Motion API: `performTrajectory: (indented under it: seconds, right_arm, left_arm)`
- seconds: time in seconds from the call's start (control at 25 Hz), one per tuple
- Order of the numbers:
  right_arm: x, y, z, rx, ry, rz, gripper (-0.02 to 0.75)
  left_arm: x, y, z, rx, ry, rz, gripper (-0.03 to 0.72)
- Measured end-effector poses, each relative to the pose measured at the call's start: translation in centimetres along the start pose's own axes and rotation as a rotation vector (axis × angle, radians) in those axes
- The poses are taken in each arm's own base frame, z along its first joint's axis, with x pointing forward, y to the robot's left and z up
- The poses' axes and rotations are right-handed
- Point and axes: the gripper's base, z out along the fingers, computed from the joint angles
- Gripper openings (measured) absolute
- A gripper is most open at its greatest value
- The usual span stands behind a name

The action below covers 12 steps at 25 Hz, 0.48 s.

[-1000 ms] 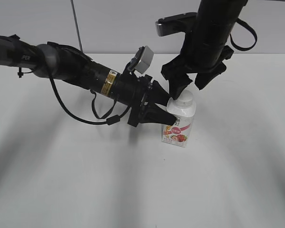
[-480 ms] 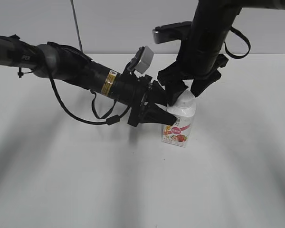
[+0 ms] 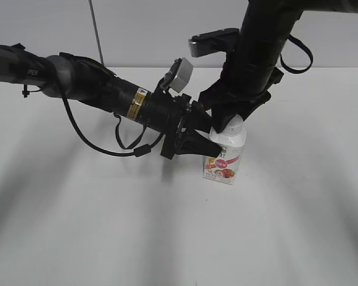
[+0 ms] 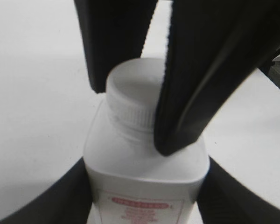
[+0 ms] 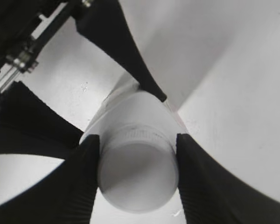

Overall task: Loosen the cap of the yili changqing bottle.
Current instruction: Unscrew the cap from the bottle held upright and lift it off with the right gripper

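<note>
Exterior view first: the yili changqing bottle (image 3: 225,156) stands upright on the white table (image 3: 77,226), a bit right of centre. The left gripper (image 3: 210,143) comes in from the side with its jaws clamped on the bottle's upper body, just below the shoulders. The right gripper (image 3: 230,124) drops in from above, jaws closed around the cap (image 3: 234,125). Most of the cap is buried behind the black fingers here, so you can't judge the contact from this angle.

Left wrist view: the left jaws hug both sides of the bottle at the bottom of the frame. One right finger (image 4: 200,84) covers a good chunk of the cap (image 4: 130,95), and the label is cut off. My worry is that the carton-ish body squishes or spins inside the left grip once torque goes on.

Right wrist view: both ribbed pads (image 5: 81,182) touch the cap (image 5: 137,172) on opposite sides. The view's fairly clear, but the threads don't show. If the pads sit too near the top edge, they could slip round the cap without turning it, or tip the bottle.
</note>
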Motion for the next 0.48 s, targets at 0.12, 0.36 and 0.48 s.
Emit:
performTrajectory:
  seconds: [0.12, 0.36, 0.48]
  right_arm:
    - [0.11, 0.05, 0.0, -0.006, 0.011, -0.138, 0.393]
    - [0.34, 0.15, -0.03, -0.029, 0.032, -0.663, 0.393]
    - [0.36, 0.17, -0.04, -0.036, 0.03, -0.908, 0.393]
  left_arm:
    - [0.0, 0.0, 0.0, 0.0, 0.0, 0.0, 0.409]
    - [-0.03, -0.12, 0.16, 0.009, 0.005, 0.018, 0.409]
    - [-0.03, -0.13, 0.16, 0.01, 0.005, 0.021, 0.409]
